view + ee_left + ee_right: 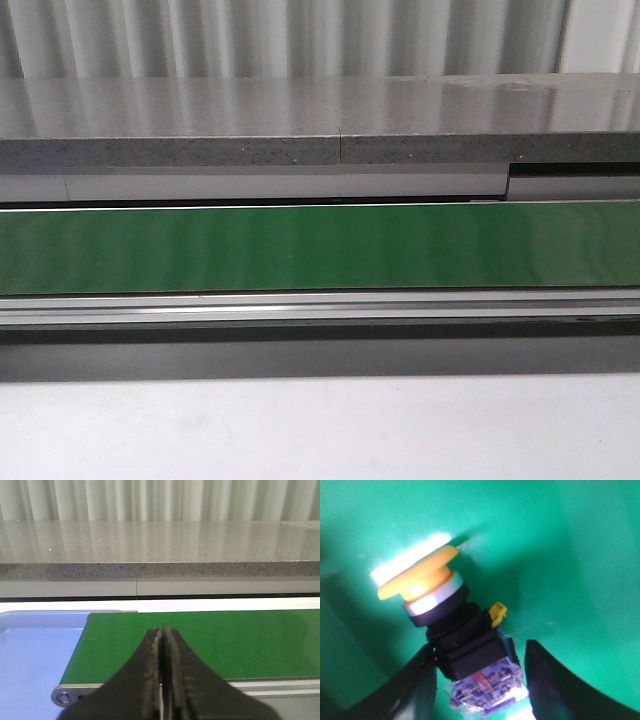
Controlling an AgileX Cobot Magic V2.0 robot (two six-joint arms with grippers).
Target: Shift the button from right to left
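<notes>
The button [451, 622] is held on its side over the green belt [560, 545] in the right wrist view: yellow mushroom cap, black collar, blue-and-clear contact block. My right gripper [479, 647] is closed on the contact block. One finger is close against the black body and a gap of green shows beside the other finger's tip. My left gripper [161, 630] is shut with nothing in it, above the left end of the green belt [240, 640]. The front view shows the green belt [320, 248] but neither gripper and no button.
A blue tray [30, 655] lies just beyond the belt's left end roller [64, 697]. A grey speckled counter [320, 125] runs behind the belt, and a metal rail [320, 310] along its near side. A white table surface [320, 430] lies in front.
</notes>
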